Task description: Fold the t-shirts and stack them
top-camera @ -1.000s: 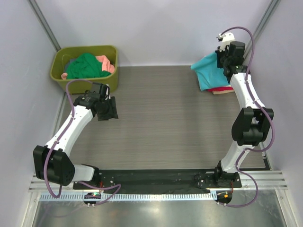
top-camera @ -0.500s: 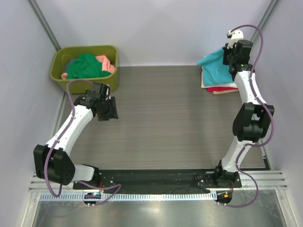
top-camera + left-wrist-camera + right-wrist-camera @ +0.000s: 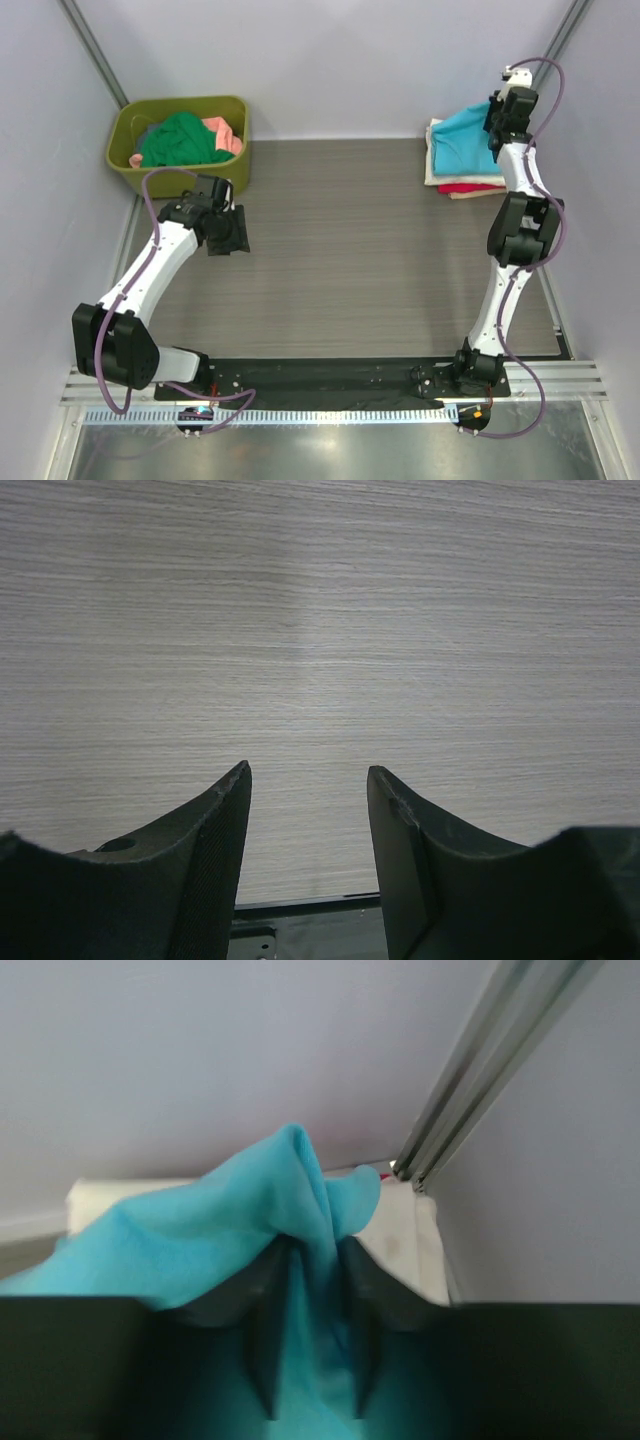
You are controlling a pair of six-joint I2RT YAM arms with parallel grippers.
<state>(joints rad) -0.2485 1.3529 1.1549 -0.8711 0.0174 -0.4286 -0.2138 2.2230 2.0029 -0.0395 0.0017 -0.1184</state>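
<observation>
Buried, blurred and cropped parts
The turquoise shirt (image 3: pixel 200 1250) is partly hidden by the blurred right gripper (image 3: pixel 315 1260) and runs off at 6 o'clock; the cream-white shirt (image 3: pixel 432 165) and red shirt (image 3: pixel 470 188) show only edges beneath it; the left gripper (image 3: pixel 308 780) is cropped at 6 o'clock.

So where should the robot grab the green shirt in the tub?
Pinch the highest bunched fold of the green shirt, coming straight down from above. It lies crumpled inside the tub, whose walls block the sides. The open left pincer looks nearest.
</observation>
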